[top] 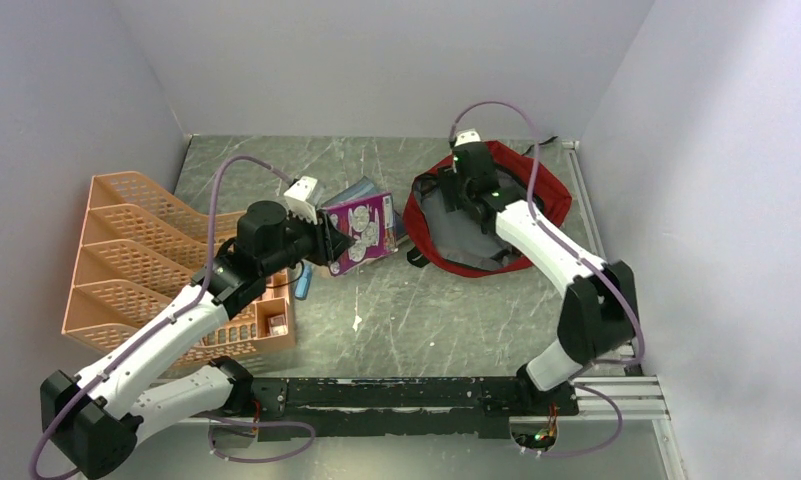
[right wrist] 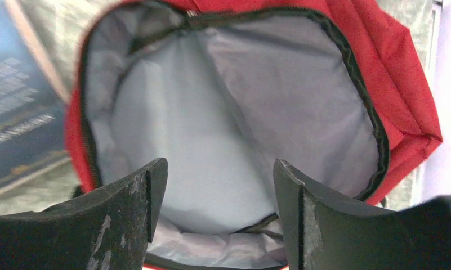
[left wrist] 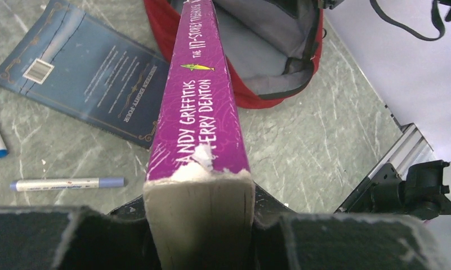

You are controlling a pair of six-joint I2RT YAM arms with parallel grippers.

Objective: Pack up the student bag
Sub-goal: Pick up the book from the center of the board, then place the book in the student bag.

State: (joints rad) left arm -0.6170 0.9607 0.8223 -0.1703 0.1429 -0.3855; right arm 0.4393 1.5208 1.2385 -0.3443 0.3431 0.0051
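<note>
- Student bag, a soft red fabric backpack with black zippers and grey lining [top: 548,190], lies at the far right of the marbled grey counter [top: 426,320], with its mouth gaping wide.
- Left gripper [top: 328,240] pinches a thick purple paperback [top: 364,228] by one end, a finger pressed on each cover. The spine faces up and the book points toward the bag's opening.
- Right gripper [right wrist: 220,191] hovers at that opening with its jaws spread and nothing between them.
- Step in hand, as I judge it: carrying the paperback to the bag. The next move calls for steering its far end over the rim and down into the grey lining.
- The right gripper sits over the mouth and probably has to clear out or hold the rim.
- A flat dark-blue book [left wrist: 82,73] lies just beside the bag, with a white pen with a blue cap [left wrist: 65,183] nearby.
- An orange plastic mesh organiser [top: 136,250] stands well apart on the left.
</note>
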